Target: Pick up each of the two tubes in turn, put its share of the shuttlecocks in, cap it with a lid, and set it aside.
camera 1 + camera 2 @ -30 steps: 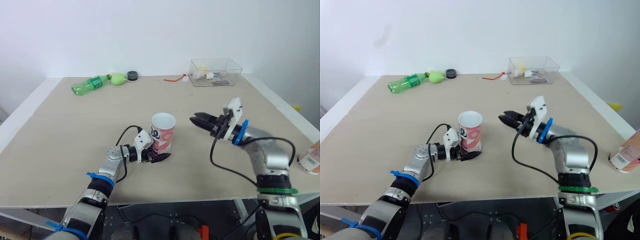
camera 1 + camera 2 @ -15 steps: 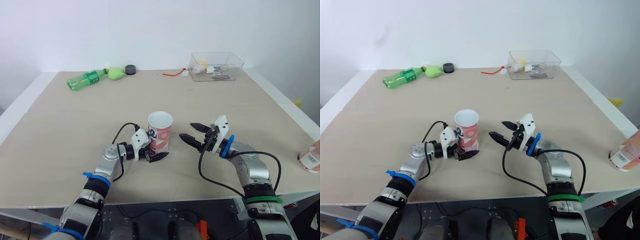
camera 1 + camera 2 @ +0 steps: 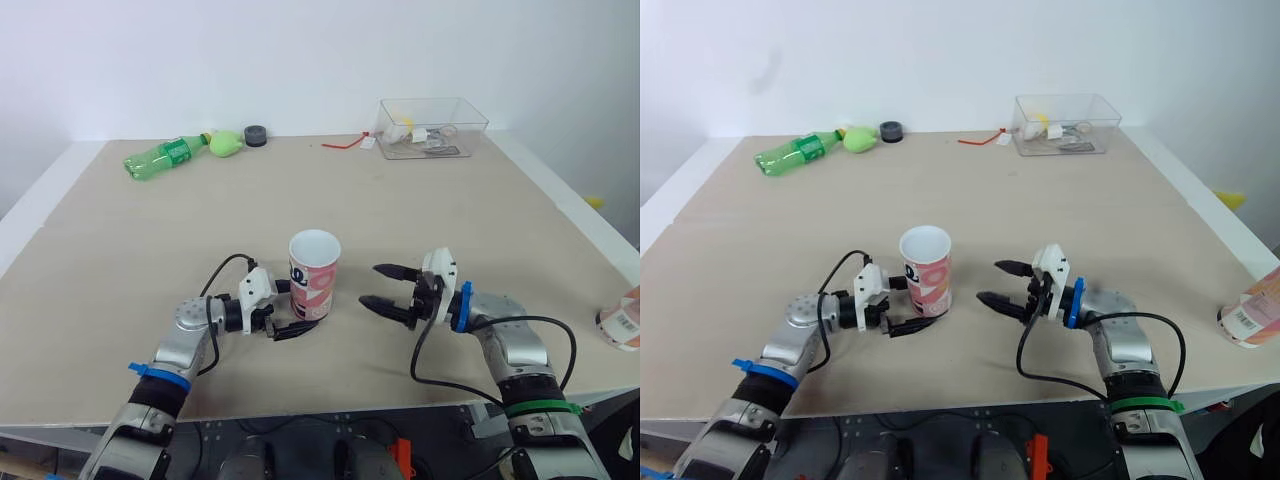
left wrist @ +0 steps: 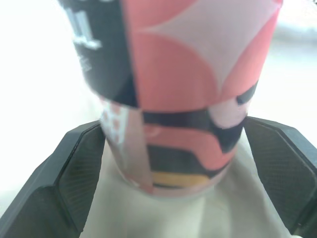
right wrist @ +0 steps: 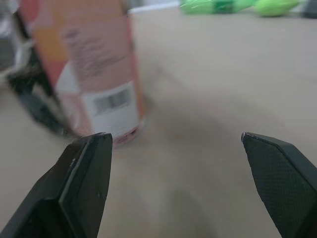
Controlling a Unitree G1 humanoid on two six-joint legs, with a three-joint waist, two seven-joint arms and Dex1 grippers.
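While the open-topped pink-and-black tube (image 3: 314,275) was left standing upright near the middle of the table (image 3: 120,240), its base was bracketed by the left gripper (image 3: 291,321). In the left wrist view one black finger (image 4: 79,173) was set against each side of the tube's foot, so the tube was judged to be pinched low down, probably to keep it steady and its mouth free for loading. The right gripper (image 3: 371,285) was held just off the tabletop on the tube's other side, near it but apart from it. Its fingers (image 5: 84,183) were spread wide and aimed at the tube, with nothing between them. That pose was read as readiness for a hand-over or for a second hold.

No shuttlecock could be made out in the tube's mouth, so the filling was judged not yet begun. A second labelled tube (image 3: 1250,308) was seen at the far right, well apart from both grippers. Along the far edge a green plastic bottle (image 3: 163,157), a dark round cap (image 3: 257,134) and a clear plastic box (image 3: 432,128) had been left; the box's small contents could not be identified.
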